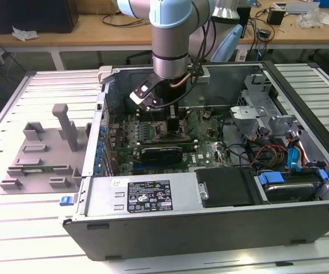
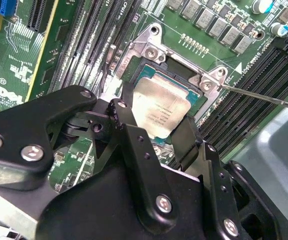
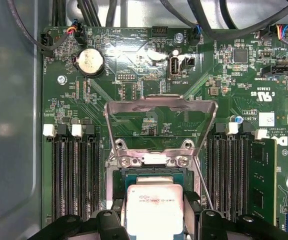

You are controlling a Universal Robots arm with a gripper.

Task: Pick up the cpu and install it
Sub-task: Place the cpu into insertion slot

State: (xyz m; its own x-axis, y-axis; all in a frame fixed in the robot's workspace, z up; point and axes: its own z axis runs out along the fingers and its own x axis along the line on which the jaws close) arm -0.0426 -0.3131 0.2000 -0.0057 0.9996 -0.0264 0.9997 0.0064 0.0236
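The cpu is a flat square chip with a shiny silver top. It sits low over the open socket on the green motherboard, and I cannot tell whether it is seated or just above. My gripper is shut on it, one black finger pressed against each of two opposite edges. In the first wrist view the cpu lies between the fingers, below the raised metal load plate. In the exterior view the gripper reaches down into the open computer case.
Memory slots flank the socket, and a memory stick stands in one. A thin metal lever sticks out beside the socket. A black graphics card lies nearby. Grey tray blocks sit outside the case; drives and cables crowd the exterior view's right.
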